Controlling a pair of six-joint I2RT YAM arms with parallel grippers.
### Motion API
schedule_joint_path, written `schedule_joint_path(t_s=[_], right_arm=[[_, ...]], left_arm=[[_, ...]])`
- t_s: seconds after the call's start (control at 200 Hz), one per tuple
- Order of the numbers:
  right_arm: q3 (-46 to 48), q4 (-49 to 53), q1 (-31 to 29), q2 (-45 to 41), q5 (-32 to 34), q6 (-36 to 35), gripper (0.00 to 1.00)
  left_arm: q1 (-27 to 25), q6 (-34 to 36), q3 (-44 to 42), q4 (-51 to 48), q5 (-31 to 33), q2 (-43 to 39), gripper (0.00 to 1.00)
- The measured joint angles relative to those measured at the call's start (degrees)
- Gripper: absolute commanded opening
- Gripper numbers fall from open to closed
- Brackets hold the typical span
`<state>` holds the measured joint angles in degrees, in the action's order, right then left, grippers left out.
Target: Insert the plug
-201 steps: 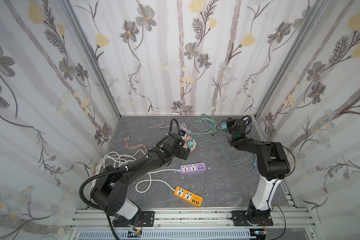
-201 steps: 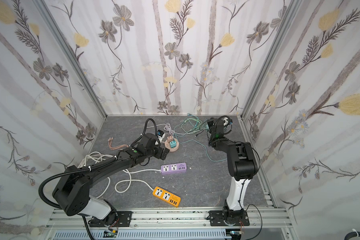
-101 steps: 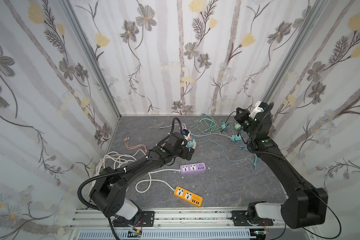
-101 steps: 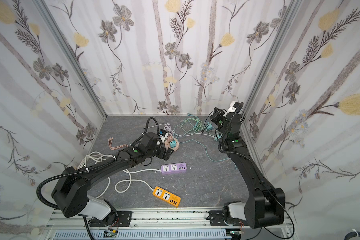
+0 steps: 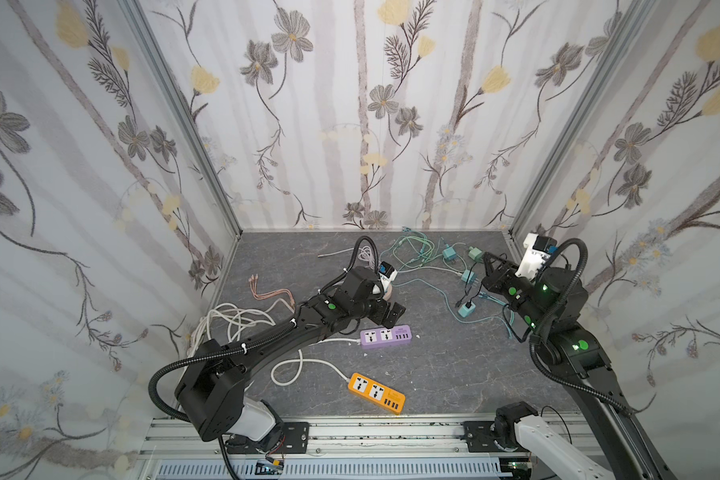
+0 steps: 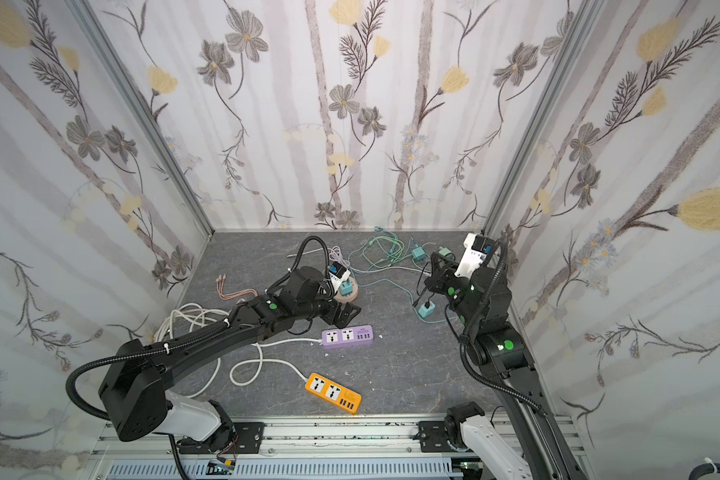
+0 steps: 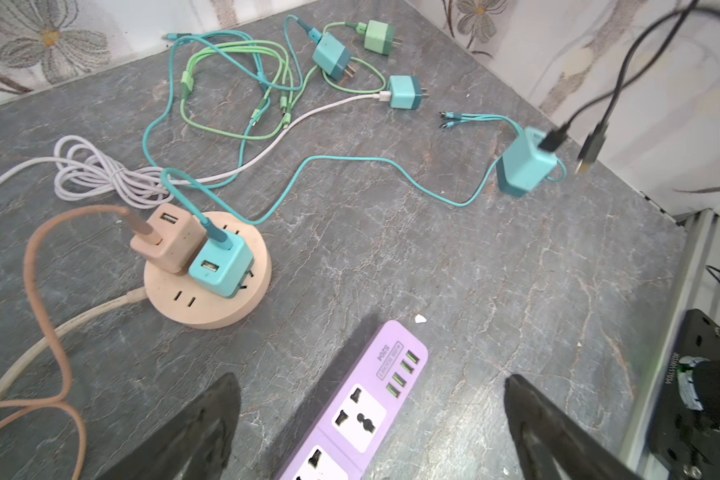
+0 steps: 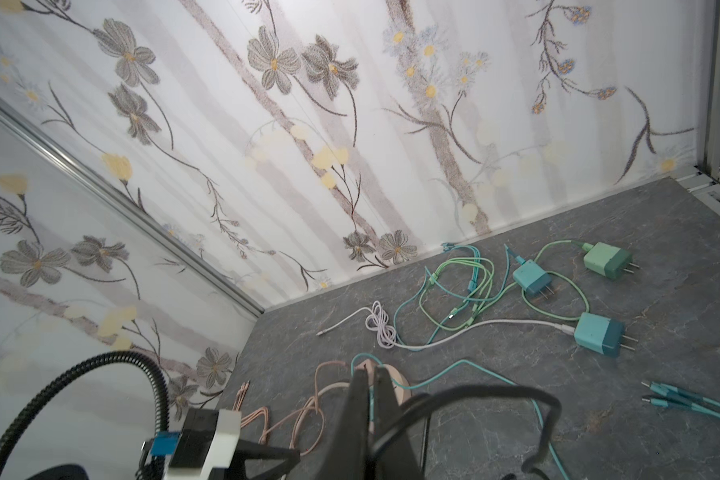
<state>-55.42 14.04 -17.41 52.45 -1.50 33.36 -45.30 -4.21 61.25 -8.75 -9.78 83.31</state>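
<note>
My right gripper [image 5: 486, 259] hangs at the back right, shut on a black cable [image 8: 495, 392]. One end of that cable sits in a teal charger plug [image 7: 524, 164] hanging in the air; its other end [image 7: 586, 160] dangles free. My left gripper [image 7: 371, 386] is open and empty, just above the USB end of the purple power strip [image 5: 385, 336]. Behind it a round beige socket hub [image 7: 208, 307] holds a beige plug [image 7: 169, 241] and a teal plug [image 7: 221, 266].
An orange power strip [image 5: 376, 393] lies near the front. Three more teal and green charger plugs [image 8: 599, 334] and tangled green cables [image 7: 233, 83] lie at the back. White cord coils [image 5: 229, 324] and pink cables [image 5: 267, 291] lie at the left. Walls stand close on three sides.
The right arm unfolded and swung to the right wall, its gripper rising with the black cable. The left gripper drew away from the round hub toward the purple strip, still open.
</note>
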Motion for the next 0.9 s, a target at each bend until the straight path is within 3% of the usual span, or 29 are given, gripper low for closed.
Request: schedule_joint_path(t_s=[0.125, 0.275, 0.44, 0.57, 0.759, 0.809, 0.844, 0.899], right_arm=[[2.6, 4.5, -3.7, -3.3, -1.2, -0.6, 0.00], [5.6, 8.9, -7.8, -1.3, -2.6, -0.8, 0.00], [10.0, 5.7, -8.2, 10.6, -4.2, 2.2, 0.00], [7.2, 3.8, -8.2, 23.5, -5.6, 3.1, 0.00], [-0.7, 3.8, -7.8, 35.0, -6.3, 3.0, 0.47], [-1.6, 4.8, -7.6, 36.3, -6.9, 2.8, 0.73], [-1.8, 6.1, -7.6, 36.5, -7.1, 2.5, 0.98], [-2.0, 8.9, -7.2, 36.4, -7.2, 1.9, 1.00]], left_arm=[[-0.5, 0.1, -0.1, 0.0, -1.7, -1.1, 1.00], [-0.7, 0.1, -0.6, 0.0, -4.0, -1.9, 1.00], [-0.7, -0.3, -0.9, 0.2, -3.9, -1.7, 1.00], [-0.7, -1.0, -0.9, 0.2, -3.6, -0.9, 1.00], [-0.7, -1.8, -0.9, -0.1, -2.1, -0.5, 1.00], [-0.7, -1.8, -0.9, -0.1, -1.5, -0.5, 1.00], [-0.7, -1.9, -0.9, -0.1, -0.9, -0.5, 1.00], [-0.7, -1.9, -0.9, -0.3, -0.5, -0.2, 1.00]])
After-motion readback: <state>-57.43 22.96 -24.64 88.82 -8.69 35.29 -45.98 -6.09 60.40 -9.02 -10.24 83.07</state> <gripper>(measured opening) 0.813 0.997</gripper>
